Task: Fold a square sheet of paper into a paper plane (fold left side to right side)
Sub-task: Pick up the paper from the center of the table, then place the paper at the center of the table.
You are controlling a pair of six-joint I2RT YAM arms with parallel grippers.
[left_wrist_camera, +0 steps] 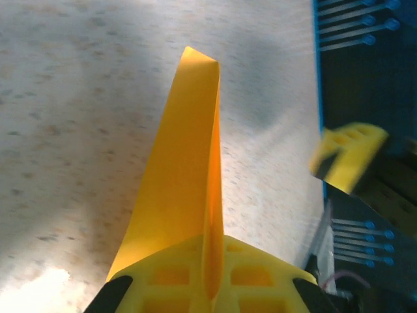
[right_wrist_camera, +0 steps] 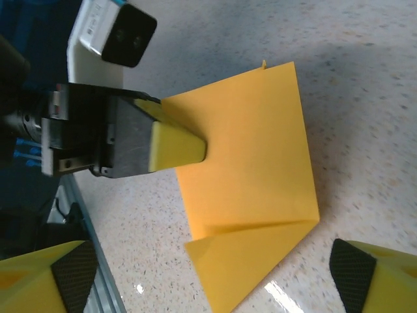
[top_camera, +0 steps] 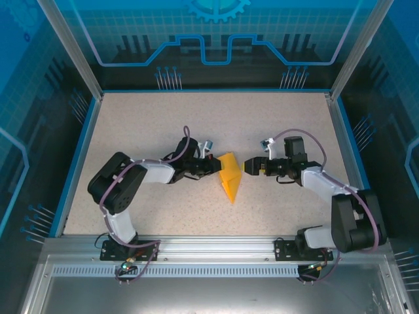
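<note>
The orange-yellow sheet of paper (top_camera: pixel 229 176) lies mid-table, partly folded, with a sharp tip pointing to the near edge. My left gripper (top_camera: pixel 215 165) is shut on its left edge. In the left wrist view the paper (left_wrist_camera: pixel 182 163) rises edge-on out of the shut gripper (left_wrist_camera: pixel 212 287). The right wrist view shows the sheet (right_wrist_camera: pixel 254 150) with a diagonal folded flap (right_wrist_camera: pixel 254 261) and a left fingertip (right_wrist_camera: pixel 177 145) pinching its edge. My right gripper (top_camera: pixel 245 165) hovers just right of the sheet, open (right_wrist_camera: pixel 214 267), touching nothing.
The speckled tabletop (top_camera: pixel 144 118) has a blue rim (top_camera: pixel 75 157) and dark, blue-patterned walls on three sides. An aluminium rail (top_camera: pixel 216 252) with both arm bases runs along the near edge. One of the right gripper's fingers (left_wrist_camera: pixel 348 153) shows in the left wrist view.
</note>
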